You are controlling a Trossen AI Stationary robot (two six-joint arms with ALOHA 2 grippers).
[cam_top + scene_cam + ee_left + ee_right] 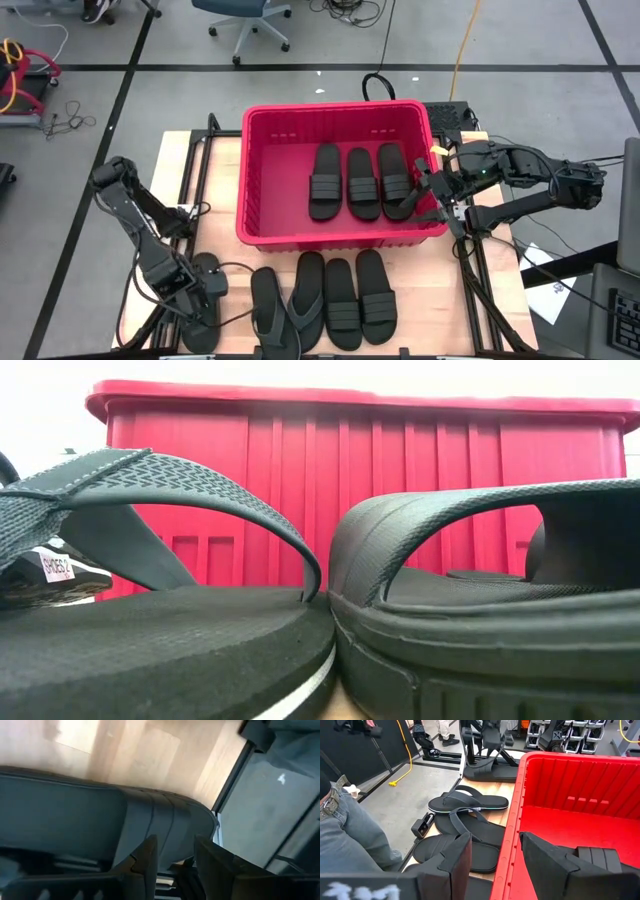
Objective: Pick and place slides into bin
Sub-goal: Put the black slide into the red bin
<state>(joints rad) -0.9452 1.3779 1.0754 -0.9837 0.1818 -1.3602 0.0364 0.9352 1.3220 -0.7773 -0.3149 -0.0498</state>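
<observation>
So from my seat at the remote station: the red bin [262, 150] sits mid-table with three black slides [361, 180] lying flat side by side on its floor, toes pointing toward me. My right gripper [437, 196] sits right at the bin's right rim, jaws part open, one finger on each side of the red wall in the wrist view, and I can't see it pinching anything. The rightmost slide in the bin is just beside it, though I can't tell if they touch.

Down front, on the wooden table [225, 160], there's a row of slides still out: two thong-strap ones [283, 310] overlapping each other, then two wide-strap ones [358, 298] next to them. One more slide [205, 300] lies at the left end, and my left gripper [207, 288] is still some way above it. Its jaws are parted with the slide's strap [160, 827] ahead of the fingertips. It isn't gripping it.
</observation>
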